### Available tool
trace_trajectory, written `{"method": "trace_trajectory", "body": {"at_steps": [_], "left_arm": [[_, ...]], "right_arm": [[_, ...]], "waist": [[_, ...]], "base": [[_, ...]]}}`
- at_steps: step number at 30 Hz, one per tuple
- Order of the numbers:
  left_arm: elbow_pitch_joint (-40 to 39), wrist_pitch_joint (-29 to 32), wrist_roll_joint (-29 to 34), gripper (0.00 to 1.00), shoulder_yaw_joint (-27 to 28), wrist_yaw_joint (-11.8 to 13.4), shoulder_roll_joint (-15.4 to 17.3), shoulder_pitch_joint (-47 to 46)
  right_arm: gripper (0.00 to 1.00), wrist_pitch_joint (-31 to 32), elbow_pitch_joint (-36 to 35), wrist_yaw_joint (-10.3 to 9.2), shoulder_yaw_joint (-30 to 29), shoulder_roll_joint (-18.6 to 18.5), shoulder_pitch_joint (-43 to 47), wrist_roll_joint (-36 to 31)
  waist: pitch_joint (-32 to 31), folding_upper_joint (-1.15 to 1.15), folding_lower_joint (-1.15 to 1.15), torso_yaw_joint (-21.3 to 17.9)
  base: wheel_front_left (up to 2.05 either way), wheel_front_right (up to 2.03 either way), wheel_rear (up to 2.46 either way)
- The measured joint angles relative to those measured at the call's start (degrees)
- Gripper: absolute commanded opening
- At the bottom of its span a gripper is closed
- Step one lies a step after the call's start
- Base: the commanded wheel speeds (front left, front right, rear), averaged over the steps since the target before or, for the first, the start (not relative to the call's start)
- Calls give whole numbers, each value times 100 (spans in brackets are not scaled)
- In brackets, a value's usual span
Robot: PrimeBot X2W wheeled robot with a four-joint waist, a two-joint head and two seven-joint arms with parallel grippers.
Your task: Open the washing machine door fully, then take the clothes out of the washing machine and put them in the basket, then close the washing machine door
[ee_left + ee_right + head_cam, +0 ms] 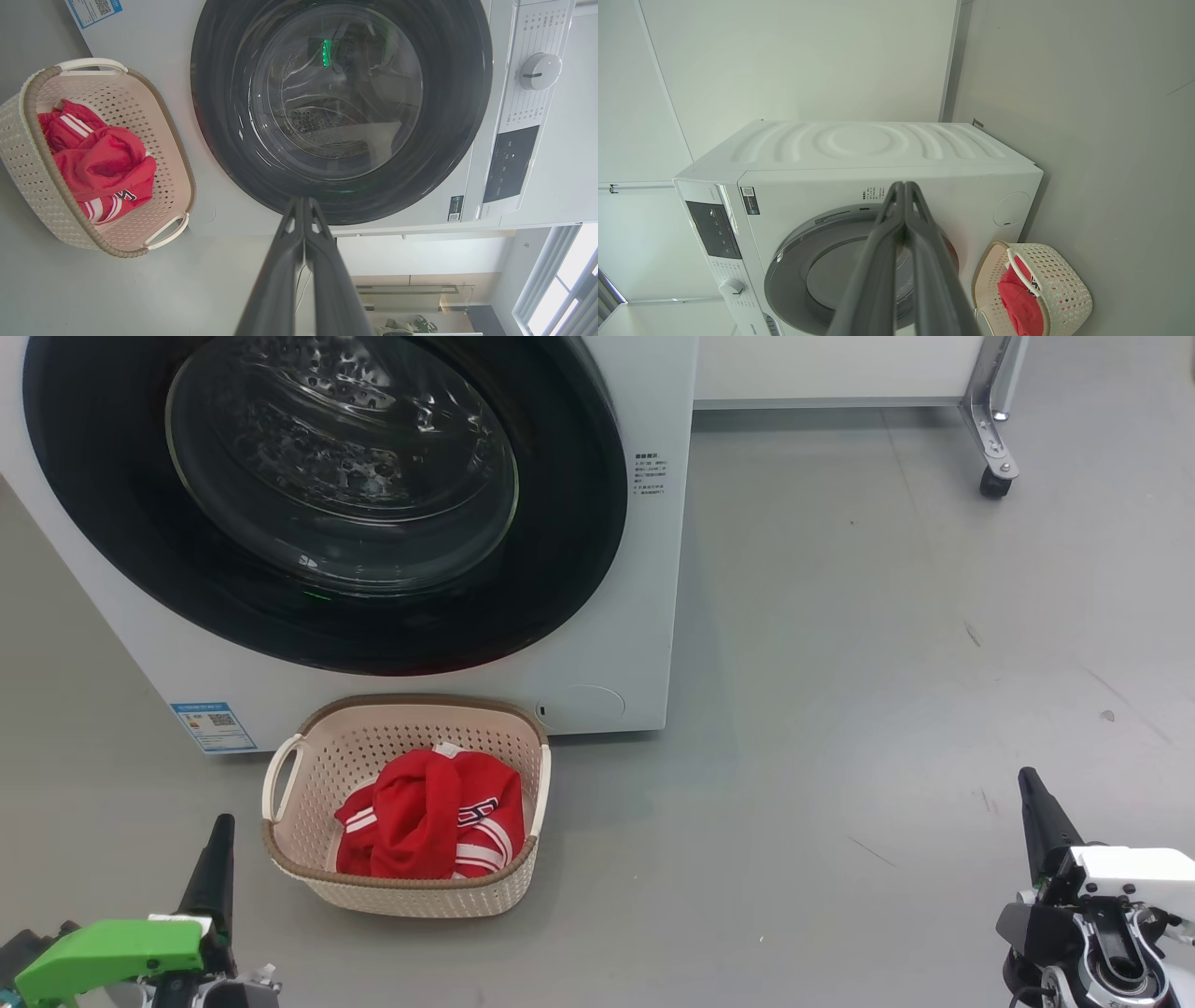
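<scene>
Head view: the door [341,467] of the washing machine [646,616] is shut, and the red clothes [415,817] lie in the basket [420,898] just in front of it. Left wrist view: the left gripper [302,204] has its jaws pressed together, empty. Right wrist view: the right gripper [904,189] is likewise closed on nothing.

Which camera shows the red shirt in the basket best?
The head view: it looks down into the basket, showing the clothes with stripes and lettering. The left wrist view shows them sideways and partly hidden; the right wrist view catches a small red patch.
</scene>
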Motion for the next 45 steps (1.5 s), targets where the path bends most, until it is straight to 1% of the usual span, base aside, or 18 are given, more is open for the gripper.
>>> {"method": "trace_trajectory", "body": {"at_steps": [45], "left_arm": [[-2,8,0,0,16,0,-7,0]], "right_arm": [[0,7,-2,0,-19,4,0,-1]], "waist": [[0,0,0,0]], "base": [[0,0,0]]}}
